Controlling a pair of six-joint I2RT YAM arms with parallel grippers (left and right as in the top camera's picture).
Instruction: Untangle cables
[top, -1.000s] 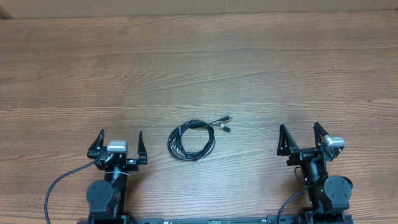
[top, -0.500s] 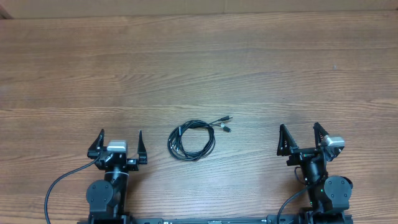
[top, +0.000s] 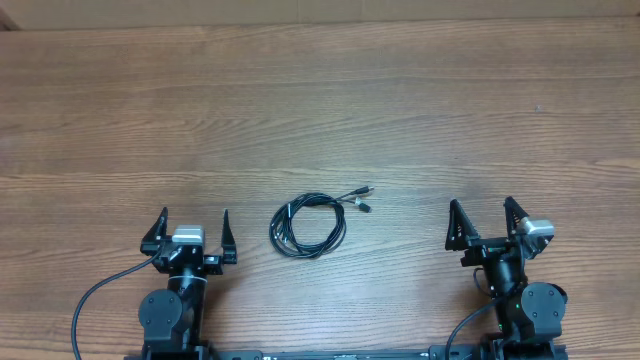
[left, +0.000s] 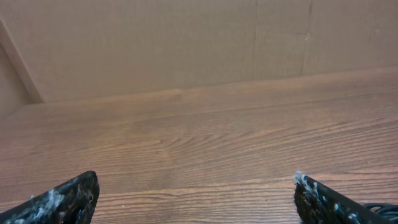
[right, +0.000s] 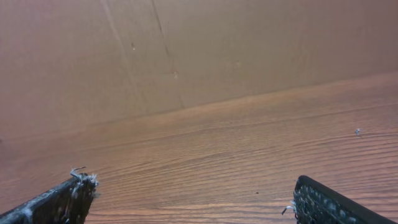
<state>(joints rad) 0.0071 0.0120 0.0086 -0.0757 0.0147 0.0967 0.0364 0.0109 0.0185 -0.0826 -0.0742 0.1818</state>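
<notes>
The cables (top: 308, 224) lie in the overhead view as a small coil of thin black cords on the table, with silver-grey plug tips (top: 362, 199) poking out at its upper right. My left gripper (top: 193, 220) is open and empty, to the left of the coil. My right gripper (top: 482, 212) is open and empty, well to the right of it. In the left wrist view the open jaws (left: 196, 186) frame bare wood, and a sliver of black cord (left: 380, 208) shows at the bottom right. The right wrist view shows open jaws (right: 193, 183) and no cables.
The wooden table (top: 320, 110) stretches away from both arms. A brown cardboard wall (left: 186, 43) stands along its far edge, also in the right wrist view (right: 249, 43). Thick black wires (top: 95, 295) run from the arm bases at the near edge.
</notes>
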